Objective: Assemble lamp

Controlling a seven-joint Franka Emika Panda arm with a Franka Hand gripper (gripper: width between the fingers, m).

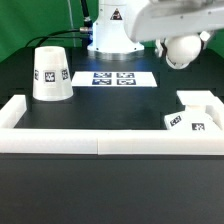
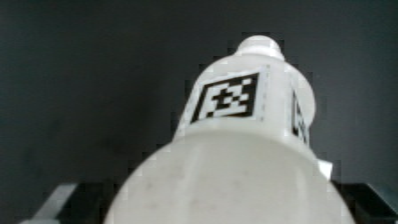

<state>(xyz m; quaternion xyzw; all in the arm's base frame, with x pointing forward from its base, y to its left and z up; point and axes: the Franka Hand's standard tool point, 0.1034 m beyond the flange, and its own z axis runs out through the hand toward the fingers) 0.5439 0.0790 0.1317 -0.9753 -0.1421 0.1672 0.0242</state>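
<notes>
At the frame's left sits the shade [image 1: 50, 72]; upper right, the gripper [image 1: 168, 42] is clamped on the bulb [image 1: 185, 50], up in the air; the base [image 1: 195, 108] sits lower right. If the bulb slips or tilts in that grip, it'll probably seat crooked.

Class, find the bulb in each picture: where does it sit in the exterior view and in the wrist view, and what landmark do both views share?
Exterior view: the bulb is at the upper right, up off the table, with the base below it in the picture.
Wrist view: the bulb fills the middle, close up, its black tag facing the camera.
Shared landmark: the black table behind the bulb.
</notes>
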